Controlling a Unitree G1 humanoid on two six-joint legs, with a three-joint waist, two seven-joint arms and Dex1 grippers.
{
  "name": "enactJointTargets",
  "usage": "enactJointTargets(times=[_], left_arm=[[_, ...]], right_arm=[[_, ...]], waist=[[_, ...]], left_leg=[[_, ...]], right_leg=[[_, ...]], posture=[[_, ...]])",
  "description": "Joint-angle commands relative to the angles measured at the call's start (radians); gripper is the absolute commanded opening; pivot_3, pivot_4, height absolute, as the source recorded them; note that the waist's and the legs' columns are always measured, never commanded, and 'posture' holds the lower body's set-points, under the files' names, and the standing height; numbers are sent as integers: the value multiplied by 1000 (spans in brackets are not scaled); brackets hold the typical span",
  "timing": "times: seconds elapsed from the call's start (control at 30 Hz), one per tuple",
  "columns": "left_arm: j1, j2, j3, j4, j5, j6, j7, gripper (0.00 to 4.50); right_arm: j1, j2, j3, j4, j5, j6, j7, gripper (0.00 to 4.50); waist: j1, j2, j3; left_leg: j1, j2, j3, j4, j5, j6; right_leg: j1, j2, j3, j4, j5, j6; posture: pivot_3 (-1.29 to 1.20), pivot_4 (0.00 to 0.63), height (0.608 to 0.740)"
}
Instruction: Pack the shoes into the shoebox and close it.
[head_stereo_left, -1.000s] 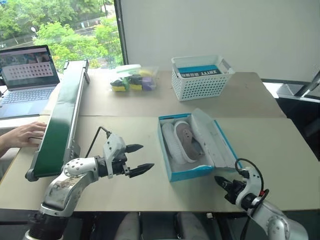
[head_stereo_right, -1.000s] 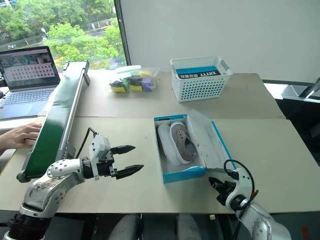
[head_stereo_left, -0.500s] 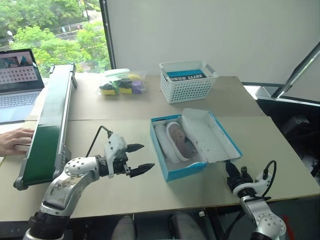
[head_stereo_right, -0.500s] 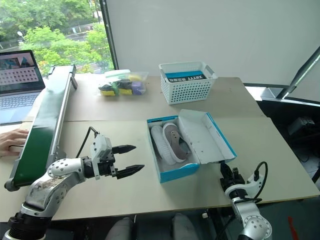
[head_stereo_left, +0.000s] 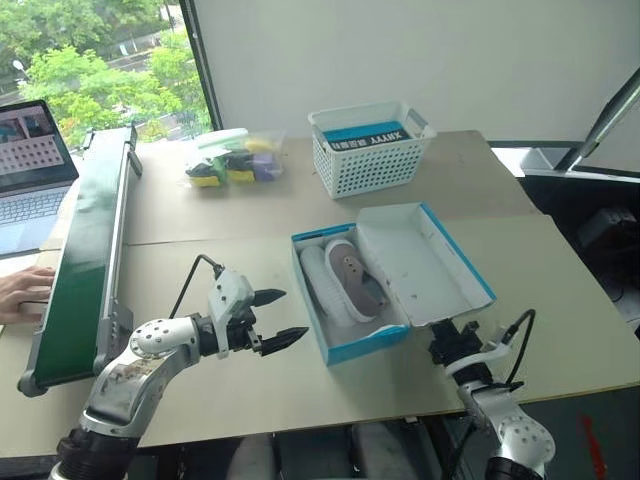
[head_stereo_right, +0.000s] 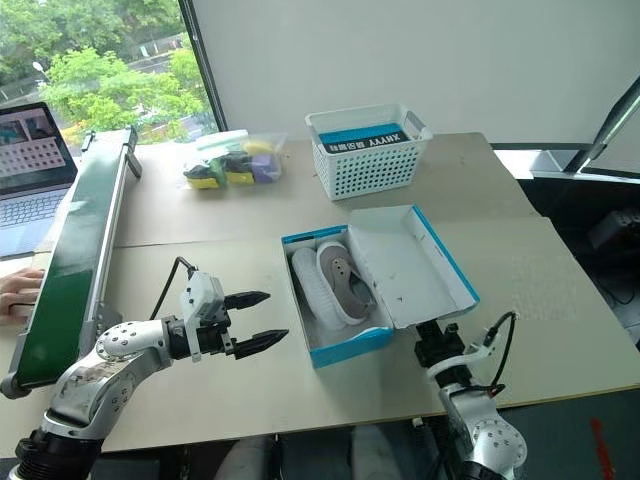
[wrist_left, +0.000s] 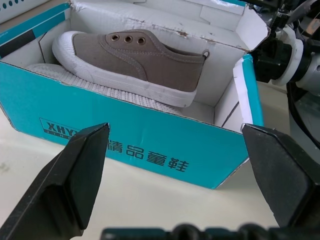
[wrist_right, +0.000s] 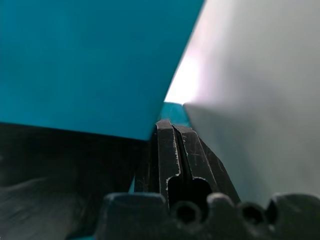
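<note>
Shoebox (head_stereo_left: 352, 345) sits open near the front edge of the table (head_stereo_left: 250, 215), blue outside, white inside; both shoes (head_stereo_left: 345, 283) lie in it side by side, one on its side w/ the ribbed sole showing, the grey one w/ its dark opening facing the lid; lid (head_stereo_left: 425, 262) is swung out to the box's right, white inner face up, raised off the tabletop

L gripper (head_stereo_left: 281, 316) hovers over bare table just left of the box, fingers spread wide apart, nothing between them, pointed at the box's long blue wall w/ the printed lettering; not touching it

R gripper (head_stereo_left: 441, 344) is low at the table's front edge, tucked under the near end of the lid; its two black fingers (wrist_right: 172, 150) are pressed together, tips up against the blue underside; can't tell if they actually press on it

Further back: white basket (head_stereo_left: 368, 152) w/ a blue box in it; clear bag (head_stereo_left: 232, 161) of coloured bits; long green conveyor (head_stereo_left: 85, 255) along the left; laptop (head_stereo_left: 28, 170) beyond; a person's hand (head_stereo_left: 22, 294) resting beside the conveyor
</note>
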Motion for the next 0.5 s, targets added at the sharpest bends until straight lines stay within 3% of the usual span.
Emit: enactJointTargets(times=[0.03,0.37,0.5], left_arm=[[8,2,7,-37,4,-15,8,4500],[31,3,19,-72,-8,0,32,4500],[38,6,26,-82,-11,7,38,4500]], right_arm=[[3,-26,23,-102,93,14,47,34],[38,-41,97,-283,242,-9,141,34],[8,-127,260,-389,172,52,150,34]], waist=[[5,3,2],[18,6,4],[17,8,5]], left_leg=[[0,0,0,0,-1,1],[-1,0,0,5,-1,1],[0,0,0,6,-1,1]], right_leg=[[0,0,0,0,0,-1],[1,0,0,1,-4,7],[2,1,0,1,-4,7]], posture=[[0,150,738],[0,150,738],[0,150,738]])
